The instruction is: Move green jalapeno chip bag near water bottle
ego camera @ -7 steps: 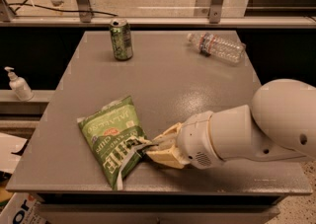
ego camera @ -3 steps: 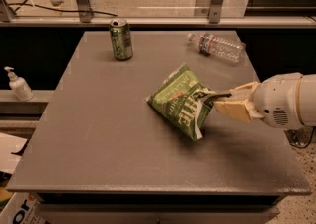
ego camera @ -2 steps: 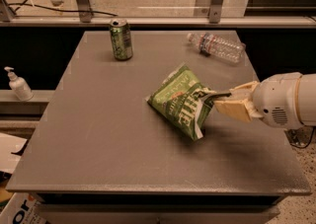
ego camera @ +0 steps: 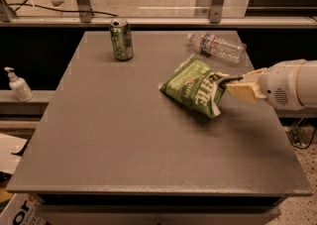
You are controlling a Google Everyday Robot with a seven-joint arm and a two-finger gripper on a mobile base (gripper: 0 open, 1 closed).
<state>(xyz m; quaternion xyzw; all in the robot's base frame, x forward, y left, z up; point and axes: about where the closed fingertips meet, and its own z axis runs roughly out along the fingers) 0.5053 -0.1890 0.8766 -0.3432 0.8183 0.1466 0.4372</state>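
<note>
The green jalapeno chip bag, crinkled foil with white lettering, is at the right middle of the grey table. My gripper comes in from the right edge and is shut on the bag's right end, holding it slightly lifted. The water bottle, clear with a white cap and a label band, lies on its side at the back right, a short way behind the bag and apart from it.
A green soda can stands upright at the back left of the table. A white pump dispenser bottle stands on a ledge off the table's left side. A railing with posts runs behind the table.
The gripper has carried the bag from the front left of the table toward the back right, closer to the water bottle. The can and bottle have not moved.
</note>
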